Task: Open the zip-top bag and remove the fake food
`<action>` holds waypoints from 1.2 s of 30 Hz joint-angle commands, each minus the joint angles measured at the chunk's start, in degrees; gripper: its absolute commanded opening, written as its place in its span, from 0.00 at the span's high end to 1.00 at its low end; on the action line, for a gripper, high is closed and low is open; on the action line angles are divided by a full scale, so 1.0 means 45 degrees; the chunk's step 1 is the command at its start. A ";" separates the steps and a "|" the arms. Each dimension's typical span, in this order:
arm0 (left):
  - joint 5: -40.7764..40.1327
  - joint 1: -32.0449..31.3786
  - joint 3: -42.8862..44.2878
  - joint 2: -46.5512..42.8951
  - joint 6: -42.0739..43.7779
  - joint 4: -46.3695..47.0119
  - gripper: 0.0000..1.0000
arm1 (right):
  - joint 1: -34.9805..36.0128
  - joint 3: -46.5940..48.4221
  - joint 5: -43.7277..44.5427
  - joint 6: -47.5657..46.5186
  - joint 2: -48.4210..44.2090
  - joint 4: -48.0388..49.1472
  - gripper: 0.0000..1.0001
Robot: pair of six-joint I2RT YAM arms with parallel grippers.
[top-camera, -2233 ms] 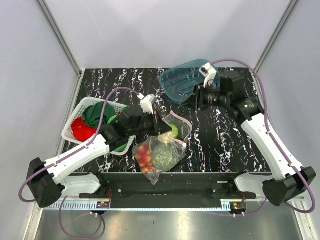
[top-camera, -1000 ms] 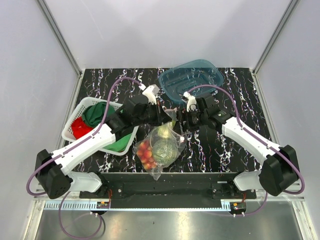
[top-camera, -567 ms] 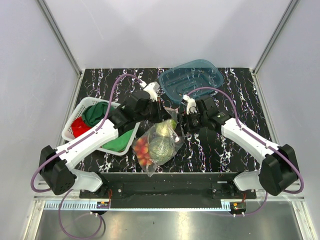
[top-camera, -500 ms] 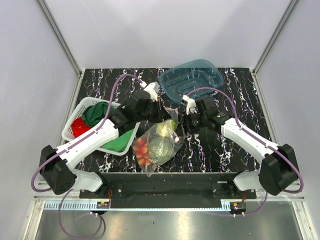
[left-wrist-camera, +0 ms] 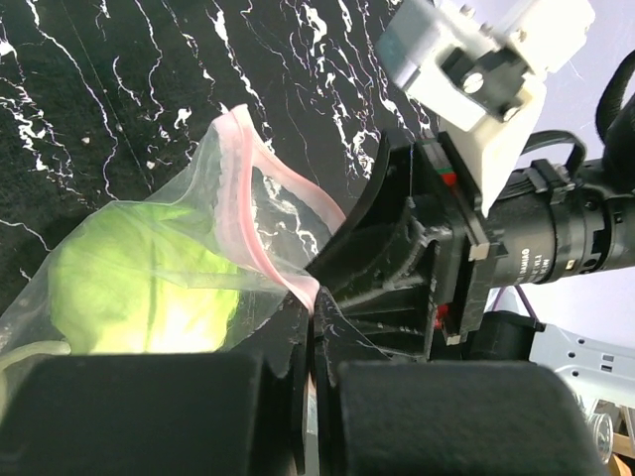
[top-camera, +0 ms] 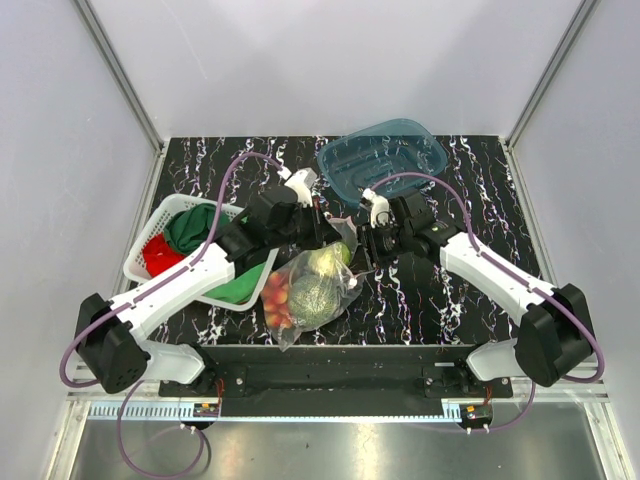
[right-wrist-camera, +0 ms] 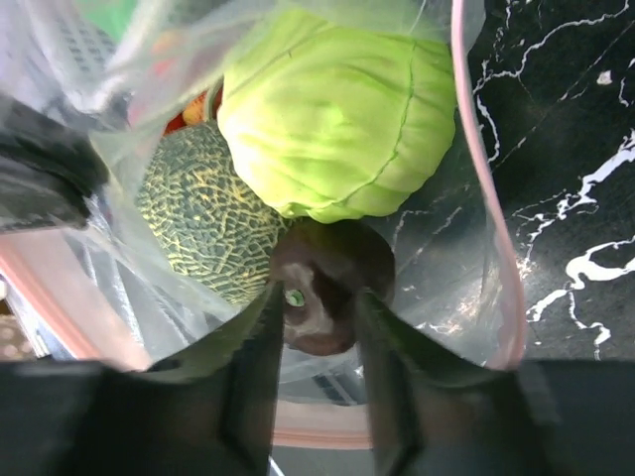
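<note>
Meeting at the mouth of a clear zip-top plastic bag (top-camera: pixel 305 295), both arms reach over the black, white-veined marble table (top-camera: pixel 470 170).

The left gripper (left-wrist-camera: pixel 313 322) is clamped tight on the bag's pink zip strip (left-wrist-camera: pixel 248 208) and holds that edge up, while the bag's body slumps toward the near table edge between the arms. The right gripper (right-wrist-camera: pixel 317 297) sits just beside it with its fingers narrowly apart. They flank a dark brown round piece (right-wrist-camera: pixel 327 258) seen through the plastic, and I cannot tell whether they actually grip anything. The fake food is inside the bag: a pale green cabbage (right-wrist-camera: pixel 337 109), a netted green melon (right-wrist-camera: pixel 198 218) and small red fruits (top-camera: pixel 280 300). A white plastic basket (top-camera: pixel 146 235) of red and green cloth stands to the left. A translucent blue tray (top-camera: pixel 385 160) lies behind the grippers.
</note>
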 commanded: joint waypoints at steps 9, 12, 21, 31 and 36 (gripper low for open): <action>0.1532 0.0025 0.0534 0.0193 -0.0310 0.2424 1.00 | 0.0152 0.0027 0.0415 0.2492 0.0514 0.3245 0.22; 0.1727 -0.0014 0.0847 0.0622 -0.0368 0.2581 1.00 | 0.0152 0.0067 0.0239 0.2747 0.0944 0.3615 0.19; 0.1903 -0.0502 0.1747 0.1970 -0.0505 0.2932 1.00 | 0.0444 -0.0344 0.0747 0.2767 0.1823 0.4730 0.00; 0.0245 -0.0639 0.1923 0.2204 0.0235 0.1550 1.00 | 0.0542 -0.0832 0.2485 0.2201 0.1180 0.3463 0.01; 0.0261 -0.0580 0.1242 0.2673 0.0413 0.1487 1.00 | 0.0542 -0.1552 0.2794 0.2201 0.0537 0.2389 0.08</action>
